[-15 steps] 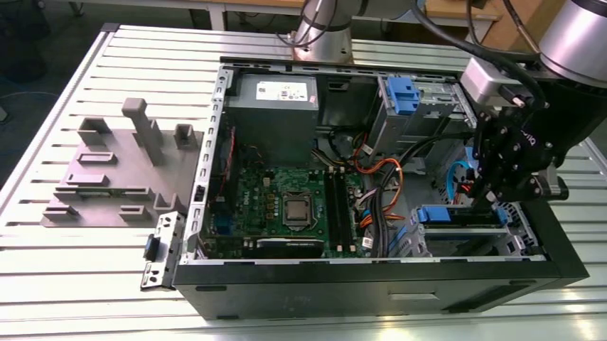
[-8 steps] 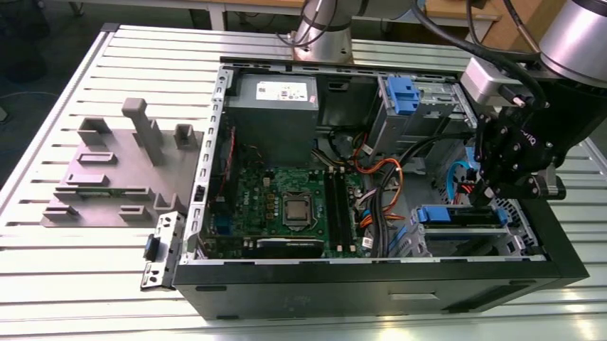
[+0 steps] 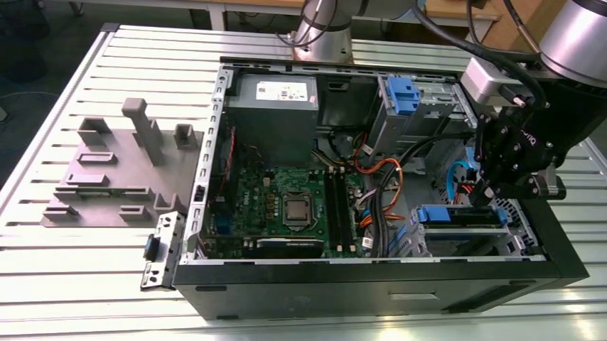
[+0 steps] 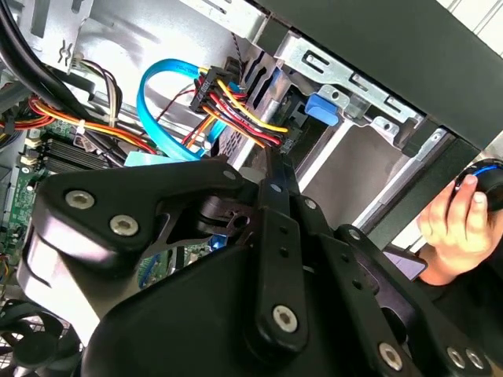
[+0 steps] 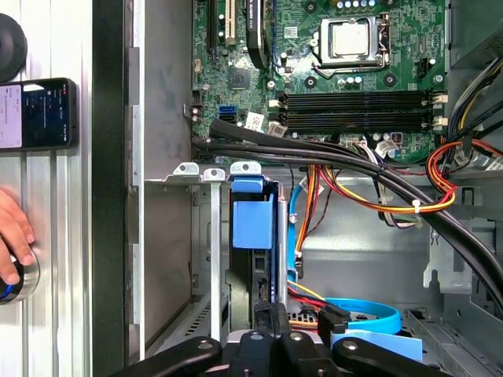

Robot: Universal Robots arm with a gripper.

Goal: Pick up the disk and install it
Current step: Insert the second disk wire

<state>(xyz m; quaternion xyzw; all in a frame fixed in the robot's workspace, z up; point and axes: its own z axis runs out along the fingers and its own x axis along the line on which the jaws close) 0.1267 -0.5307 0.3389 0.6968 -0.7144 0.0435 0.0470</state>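
Disk [image 5: 251, 228] on edge — upright in bay

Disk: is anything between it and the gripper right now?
Nothing visible. In the first wrist view the gripper sits right at the disk, standing in the drive bay; the blue cable lies beside it.
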